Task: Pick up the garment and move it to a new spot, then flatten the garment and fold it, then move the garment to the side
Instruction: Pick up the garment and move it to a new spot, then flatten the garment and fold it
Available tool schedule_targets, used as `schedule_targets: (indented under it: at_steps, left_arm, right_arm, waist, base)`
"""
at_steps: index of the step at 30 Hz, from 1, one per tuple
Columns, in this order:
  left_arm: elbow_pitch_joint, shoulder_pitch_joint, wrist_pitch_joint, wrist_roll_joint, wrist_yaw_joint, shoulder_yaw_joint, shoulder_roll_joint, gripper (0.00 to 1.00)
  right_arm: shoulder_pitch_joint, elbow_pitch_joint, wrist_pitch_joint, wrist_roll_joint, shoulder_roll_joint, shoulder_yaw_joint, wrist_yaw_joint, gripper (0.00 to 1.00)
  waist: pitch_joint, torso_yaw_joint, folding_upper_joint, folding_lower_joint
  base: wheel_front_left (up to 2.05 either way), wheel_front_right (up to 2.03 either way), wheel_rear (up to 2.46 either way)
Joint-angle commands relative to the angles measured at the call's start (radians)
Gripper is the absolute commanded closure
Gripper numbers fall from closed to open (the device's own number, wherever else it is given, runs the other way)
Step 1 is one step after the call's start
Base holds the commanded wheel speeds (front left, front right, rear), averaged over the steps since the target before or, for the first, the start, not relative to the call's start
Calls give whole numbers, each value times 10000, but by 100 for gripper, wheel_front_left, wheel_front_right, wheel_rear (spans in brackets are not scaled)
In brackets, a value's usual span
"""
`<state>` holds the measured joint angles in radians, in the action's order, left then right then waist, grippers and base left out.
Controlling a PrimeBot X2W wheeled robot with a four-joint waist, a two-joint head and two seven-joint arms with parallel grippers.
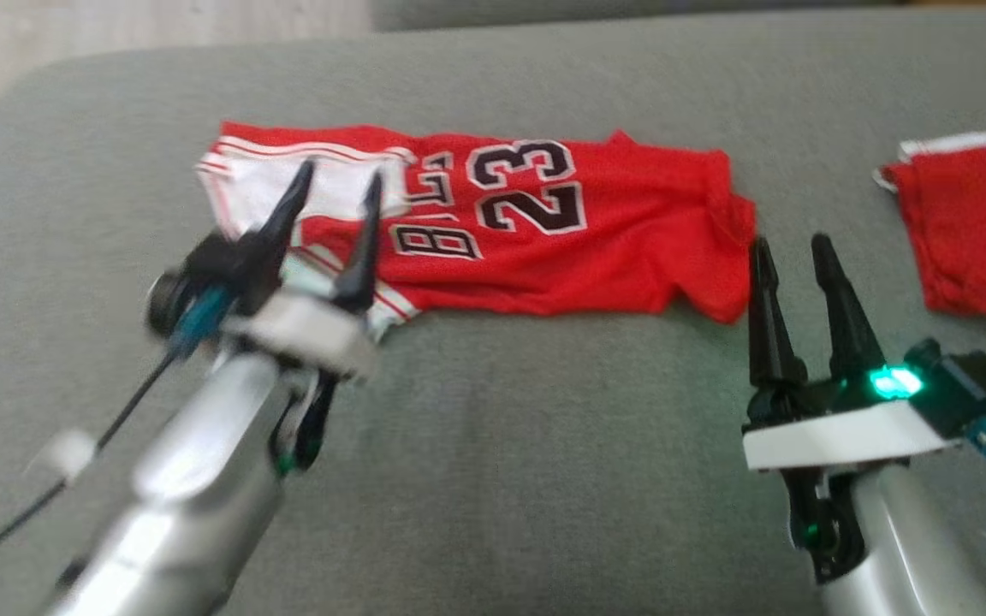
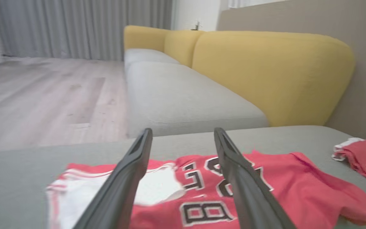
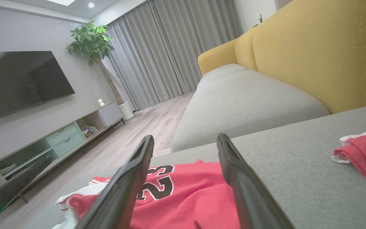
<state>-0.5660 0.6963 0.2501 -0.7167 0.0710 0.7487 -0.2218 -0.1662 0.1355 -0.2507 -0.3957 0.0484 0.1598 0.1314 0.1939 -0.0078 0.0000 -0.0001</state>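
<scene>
The garment (image 1: 544, 231) is a red jersey with black "23" and lettering, folded over on the grey cushion (image 1: 501, 479) with its white inner side showing at the left end. My left gripper (image 1: 339, 175) hovers over that white end, open, with nothing between its fingers. My right gripper (image 1: 788, 239) stands open just off the jersey's right edge, also empty. In the left wrist view the jersey (image 2: 297, 187) lies below the spread fingers (image 2: 129, 178). The right wrist view has the jersey (image 3: 183, 197) lying under the parted fingers (image 3: 243, 184).
A second red and white garment (image 1: 972, 231) lies at the cushion's right edge. Beyond are a grey sofa seat (image 2: 176, 95) with yellow backrests (image 2: 272, 73), wooden floor (image 2: 43, 98), a TV (image 3: 17, 79) over a low cabinet, and a potted plant (image 3: 91, 41).
</scene>
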Motion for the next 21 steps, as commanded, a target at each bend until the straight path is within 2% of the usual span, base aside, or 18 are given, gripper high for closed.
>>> schedule_targets:
  at_steps: [1,5,11,17,21]
  left_arm:
    - [912,-520,112,271,260,-729,-562,0]
    - [2258,-2418,114,690,720,-1578,-901,0]
    - [3236,-4527,115,1290,1068,-2380,-770,0]
    - [3423,-4999,115,1670,1004,-2684,-535,0]
    - [2810,-4734,-46,1783,990,-2656,-602,0]
  right_arm:
    - [67,-226,-49,59,18,154,-7,0]
    - [420,172,-57,228,18,59,-7,0]
    - [757,619,-89,106,18,-47,-7,0]
    - [789,646,-102,36,18,-20,-7,0]
    - [602,569,-105,67,18,167,-7,0]
  waist:
    - [-653,676,0,1]
    - [-955,987,0,1]
    - [-1192,1159,0,1]
    - [-1149,1144,0,1]
    - [-903,947,0,1]
  base:
    - [0,0,0]
    - [0,0,0]
    - [0,0,0]
    - [0,0,0]
    - [0,0,0]
